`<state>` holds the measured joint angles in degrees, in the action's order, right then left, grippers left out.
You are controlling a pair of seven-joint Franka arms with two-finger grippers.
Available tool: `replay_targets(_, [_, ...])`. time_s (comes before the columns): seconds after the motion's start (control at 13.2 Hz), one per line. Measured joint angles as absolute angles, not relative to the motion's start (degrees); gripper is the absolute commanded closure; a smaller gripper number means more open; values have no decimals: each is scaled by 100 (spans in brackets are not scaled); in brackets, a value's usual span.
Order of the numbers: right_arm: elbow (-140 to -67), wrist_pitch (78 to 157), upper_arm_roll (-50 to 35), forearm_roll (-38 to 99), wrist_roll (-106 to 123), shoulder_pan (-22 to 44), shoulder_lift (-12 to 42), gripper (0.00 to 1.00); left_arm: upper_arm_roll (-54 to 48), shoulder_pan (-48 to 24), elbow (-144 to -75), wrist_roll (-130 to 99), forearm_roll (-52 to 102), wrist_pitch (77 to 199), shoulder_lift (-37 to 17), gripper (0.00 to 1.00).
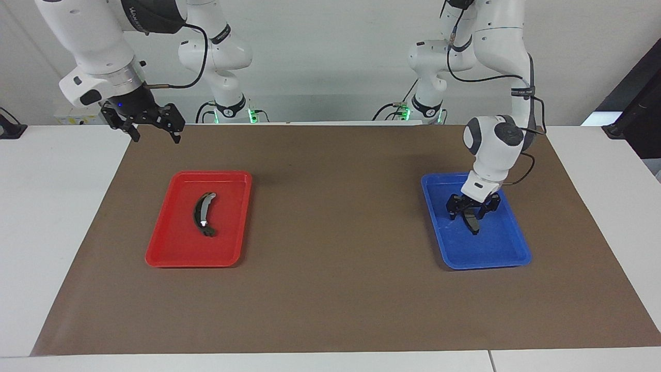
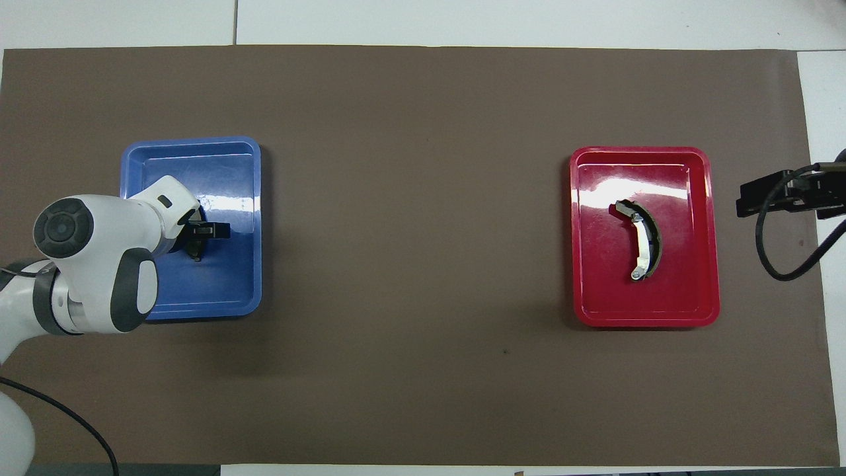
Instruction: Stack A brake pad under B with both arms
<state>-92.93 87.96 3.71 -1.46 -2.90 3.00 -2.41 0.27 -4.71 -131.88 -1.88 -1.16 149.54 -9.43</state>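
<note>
The A brake pad (image 1: 472,225), short, dark grey and matte, lies in the blue tray (image 1: 508,254) at the left arm's end of the table. My left gripper (image 1: 471,212) is down in that tray, fingers open and straddling the pad. In the overhead view only a sliver of the pad (image 2: 195,252) shows under the left gripper (image 2: 199,239). B (image 1: 203,213), the long black crescent with a shiny silver strip, lies in the red tray (image 1: 161,250) at the right arm's end. My right gripper (image 1: 153,129) hangs open, raised over the mat's edge beside the red tray.
A brown mat (image 1: 330,289) covers the table between the two trays. In the overhead view B (image 2: 643,239) sits mid red tray (image 2: 702,305), and the blue tray (image 2: 231,291) is partly covered by the left arm. White table borders the mat.
</note>
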Motion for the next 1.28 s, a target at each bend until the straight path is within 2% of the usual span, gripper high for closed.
replay_targets(0.08, [-9293,8796,371,-146,-290,300,-241,0,32,-468,-13186,-272,-109,14978,-927,90])
replay_targets(0.23, [-9293,8796,371,-146,-290,300,-241,0,42,-458,-13176,-423,-108,14986,-877,99])
replay_targets(0.53, [-9293,8796,371,-146,-290,300,-241,0,44,-442,-13124,-466,-106,14784,-769,99])
replay_targets(0.75, [-9293,8796,372,-146,-292,289,-241,0,18,-504,-12662,-580,-105,13819,-469,99])
replay_targets(1.06, [-9320,8899,376,-140,-292,288,-247,0,-40,-1449,-12422,-1466,-103,13732,-438,99])
replay_targets(1.28, [-10015,9871,376,-138,-292,289,-393,0,-83,-2361,-12422,-2422,-102,14486,-851,97])
